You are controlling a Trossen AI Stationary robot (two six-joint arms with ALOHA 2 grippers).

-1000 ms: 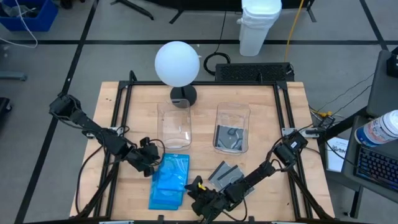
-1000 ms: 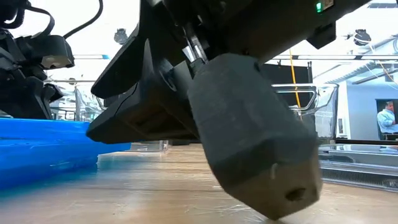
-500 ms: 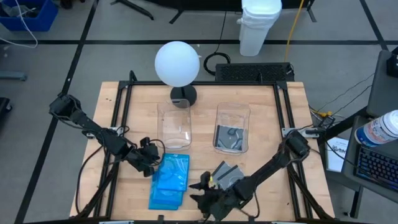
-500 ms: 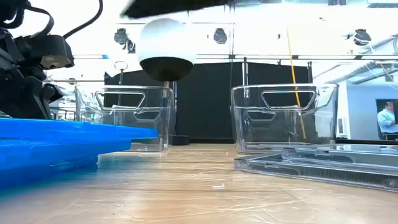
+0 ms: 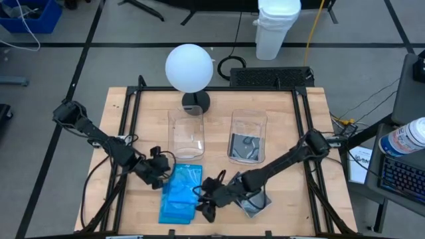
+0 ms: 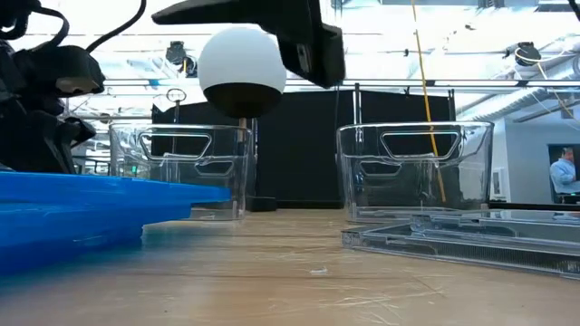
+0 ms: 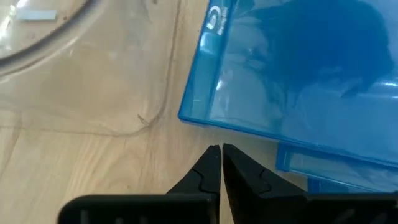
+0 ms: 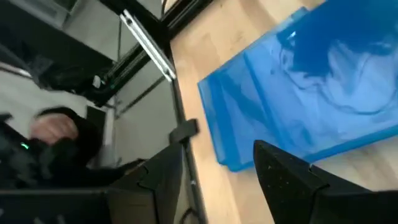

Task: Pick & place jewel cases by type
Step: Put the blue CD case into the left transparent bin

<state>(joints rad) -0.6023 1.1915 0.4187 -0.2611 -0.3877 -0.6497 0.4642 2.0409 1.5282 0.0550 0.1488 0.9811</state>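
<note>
While the bright translucent blue jewel cases (image 5: 180, 194) lie stacked before the empty clear plastic tub (image 5: 186, 135), I see my left gripper (image 7: 221, 151) pinched shut beside them and my right gripper (image 8: 217, 152) half open above them, holding nothing.

The jewel cases come in two colours — a bright translucent blue stack (image 5: 180, 193) and clear-grey ones with black spines (image 5: 253, 201). The surface (image 5: 279, 126) is pale wood with a black frame. Both tubs (image 5: 186, 136) are clear, the lamp globe (image 5: 189, 67) white — both grippers (image 5: 205, 202) dark.
</note>
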